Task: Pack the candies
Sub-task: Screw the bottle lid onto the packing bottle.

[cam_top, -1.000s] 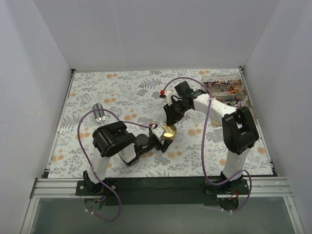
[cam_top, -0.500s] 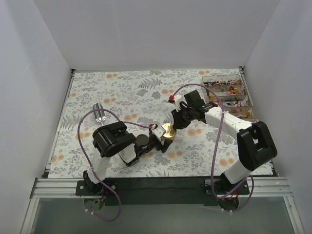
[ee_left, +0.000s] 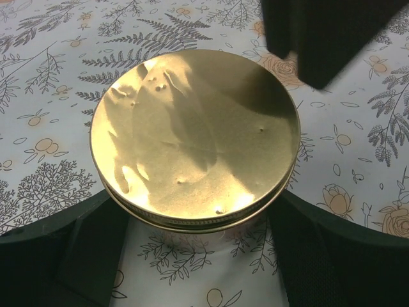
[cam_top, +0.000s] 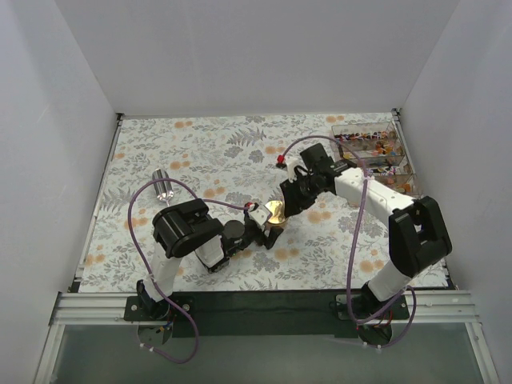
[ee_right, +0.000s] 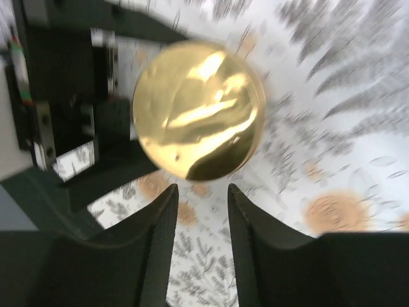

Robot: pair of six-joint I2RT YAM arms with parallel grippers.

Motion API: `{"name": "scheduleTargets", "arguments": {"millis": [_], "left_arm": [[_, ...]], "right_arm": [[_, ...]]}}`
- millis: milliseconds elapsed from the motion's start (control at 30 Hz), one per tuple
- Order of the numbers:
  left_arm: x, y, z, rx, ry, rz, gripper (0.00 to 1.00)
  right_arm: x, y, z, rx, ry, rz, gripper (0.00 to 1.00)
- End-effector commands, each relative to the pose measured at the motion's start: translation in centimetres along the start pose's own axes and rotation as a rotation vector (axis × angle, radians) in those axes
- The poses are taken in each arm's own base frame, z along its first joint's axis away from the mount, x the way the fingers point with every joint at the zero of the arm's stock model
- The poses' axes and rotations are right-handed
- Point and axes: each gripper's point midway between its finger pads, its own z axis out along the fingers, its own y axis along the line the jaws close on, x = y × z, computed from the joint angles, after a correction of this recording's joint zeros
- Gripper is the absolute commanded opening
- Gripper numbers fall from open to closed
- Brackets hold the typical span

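The candies (cam_top: 374, 145) are tiny mixed-colour sweets lying in the clear compartment box (cam_top: 398, 166) at the far right. My left gripper (cam_top: 270, 222) is shut on the small clear jar with the gold lid (cam_top: 276, 212) at the table's middle. In the left wrist view the lid (ee_left: 195, 137) fills the frame, with the gripper (ee_left: 195, 208) hugging the jar from both sides. My right gripper (cam_top: 287, 202) hovers just right of the jar, open and empty. In the right wrist view its fingers (ee_right: 160, 243) stand apart just short of the lid (ee_right: 198, 109). It shows dark in the left wrist view (ee_left: 326, 38).
A small silver cylinder (cam_top: 162, 186) lies at the left of the floral table cloth (cam_top: 216, 152). White walls close in the table on three sides. The left arm's cable loops over the near left.
My right arm has swung its elbow out to the right and lowered; its gripper shifted slightly right and sits beside the jar. The left gripper and jar have not moved.
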Motion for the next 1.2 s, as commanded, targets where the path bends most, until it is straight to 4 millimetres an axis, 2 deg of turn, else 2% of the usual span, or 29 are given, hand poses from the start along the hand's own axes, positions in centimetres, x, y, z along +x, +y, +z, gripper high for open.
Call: {"name": "scheduleTargets", "arguments": {"millis": [0,67,133,233,400,567,600,667,700,767,833,900,933,1033,1167], "left_arm": [[-5.9,2.1,-0.9,-0.089,-0.289,0.037,0.68],[-5.8,2.0,-0.9,-0.087,-0.287,0.039,0.68],[-5.7,2.1,-0.9,-0.087,-0.284,0.039,0.68],[-5.7,2.0,-0.9,-0.084,-0.286,0.038,0.68],[-5.7,2.0,-0.8,-0.089,-0.286,0.039,0.68],[-5.7,2.2,-0.8,-0.098,-0.283,0.036,0.68],[-5.6,2.3,-0.8,-0.102,-0.281,0.034,0.68],[-5.4,2.4,-0.7,-0.111,-0.276,0.035,0.68],[-5.4,2.5,-0.7,-0.114,-0.276,0.034,0.68],[-5.4,2.7,-0.6,-0.123,-0.274,0.032,0.68],[-5.4,2.8,-0.6,-0.128,-0.271,0.033,0.68],[-5.4,2.9,-0.6,-0.14,-0.27,0.031,0.68],[-5.4,3.0,-0.6,-0.142,-0.27,0.032,0.68],[-5.4,3.2,-0.6,-0.152,-0.268,0.03,0.68],[-5.3,3.2,-0.6,-0.154,-0.267,0.028,0.68]], "right_arm": [[-5.3,-1.2,-1.6,0.029,-0.093,-0.117,0.45],[-5.8,-1.6,-0.8,0.011,-0.069,-0.136,0.49],[-7.0,-1.4,-0.1,-0.037,-0.068,-0.166,0.49],[-7.8,-1.0,0.8,-0.097,-0.05,-0.18,0.5],[-7.1,-0.7,2.2,-0.137,-0.003,-0.195,0.48],[-5.0,-0.5,2.8,-0.146,0.053,-0.163,0.38],[-3.7,-0.5,3.1,-0.142,0.081,-0.146,0.36],[-2.7,0.0,2.7,-0.141,0.09,-0.122,0.31],[-1.1,0.1,3.0,-0.144,0.123,-0.096,0.31],[0.1,0.8,2.8,-0.142,0.137,-0.072,0.29],[2.8,1.8,3.1,-0.155,0.183,-0.054,0.29],[4.0,2.7,3.2,-0.16,0.185,-0.029,0.29],[6.1,2.9,3.4,-0.163,0.218,0.011,0.28],[7.7,3.5,3.4,-0.162,0.194,0.086,0.26],[7.9,3.8,3.4,-0.148,0.151,0.122,0.26]]}}
